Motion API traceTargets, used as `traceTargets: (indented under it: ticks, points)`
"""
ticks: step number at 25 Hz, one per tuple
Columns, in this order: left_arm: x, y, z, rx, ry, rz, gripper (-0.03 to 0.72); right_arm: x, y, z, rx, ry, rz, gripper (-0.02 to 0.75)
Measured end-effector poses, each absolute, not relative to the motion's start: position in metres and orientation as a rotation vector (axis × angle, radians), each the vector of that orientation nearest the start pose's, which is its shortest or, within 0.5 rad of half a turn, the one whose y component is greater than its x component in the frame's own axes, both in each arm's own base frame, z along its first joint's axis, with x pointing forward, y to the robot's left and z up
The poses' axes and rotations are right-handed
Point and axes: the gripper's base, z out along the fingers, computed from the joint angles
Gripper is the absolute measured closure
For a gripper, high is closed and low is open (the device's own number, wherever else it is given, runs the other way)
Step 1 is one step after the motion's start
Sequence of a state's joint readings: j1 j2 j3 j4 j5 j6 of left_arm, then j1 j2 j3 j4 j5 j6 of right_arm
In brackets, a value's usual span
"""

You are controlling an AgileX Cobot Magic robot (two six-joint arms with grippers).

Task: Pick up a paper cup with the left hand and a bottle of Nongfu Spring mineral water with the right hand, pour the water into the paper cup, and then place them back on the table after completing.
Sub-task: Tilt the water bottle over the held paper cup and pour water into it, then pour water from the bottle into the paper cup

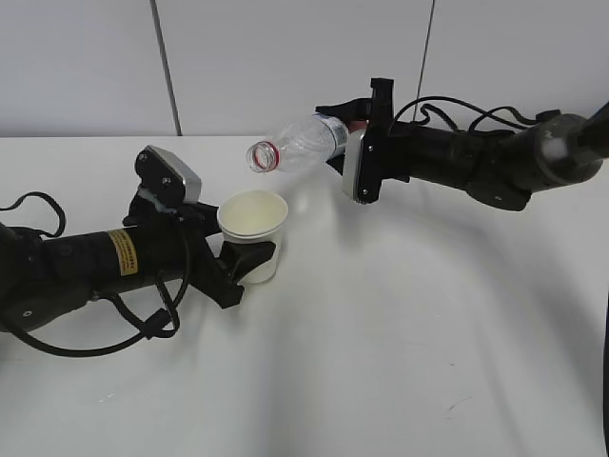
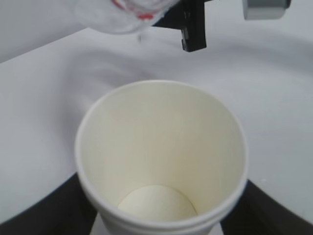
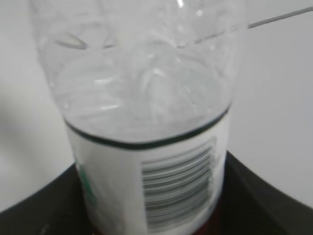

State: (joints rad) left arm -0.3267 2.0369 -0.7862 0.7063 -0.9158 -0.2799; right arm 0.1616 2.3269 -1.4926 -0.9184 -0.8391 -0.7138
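Left hand (image 1: 249, 265) clamps its two black fingers on the lower wall of the paper cup (image 1: 253, 234), cup upright, mouth open upward, held over the table (image 1: 381, 343). Left wrist view: cup interior (image 2: 161, 161) pale cream, bottom visible, whether any water lies in it cannot be told. Right hand (image 1: 354, 143) is closed on the labelled body of the bottle (image 1: 295, 145), which is tipped nearly horizontal, neck lower, uncapped mouth with red ring pointing left, just above and behind the cup rim, not touching. Right wrist view: barcode label and clear upper body (image 3: 146, 98) between dark fingers (image 3: 264, 196). Yellow sticker (image 1: 122, 249) on left arm.
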Motion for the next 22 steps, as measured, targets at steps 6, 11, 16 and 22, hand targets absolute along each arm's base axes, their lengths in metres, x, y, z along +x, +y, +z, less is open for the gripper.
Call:
traceTargets:
  ticks: [6, 11, 16, 22]
  points:
    - [0.320, -0.157, 0.107, 0.844, 1.759, -0.607, 0.244, 0.479, 0.131, 0.137, -1.516, 0.777, -0.454, 0.280]
    - [0.320, -0.157, 0.106, 0.844, 1.760, -0.606, 0.244, 0.483, 0.132, 0.145, -1.512, 0.742, -0.487, 0.281]
    - [0.320, -0.157, 0.106, 0.844, 1.760, -0.606, 0.244, 0.487, 0.133, 0.153, -1.502, 0.716, -0.511, 0.283]
    - [0.320, -0.157, 0.106, 0.844, 1.760, -0.606, 0.244, 0.488, 0.133, 0.154, -1.527, 0.664, -0.564, 0.284]
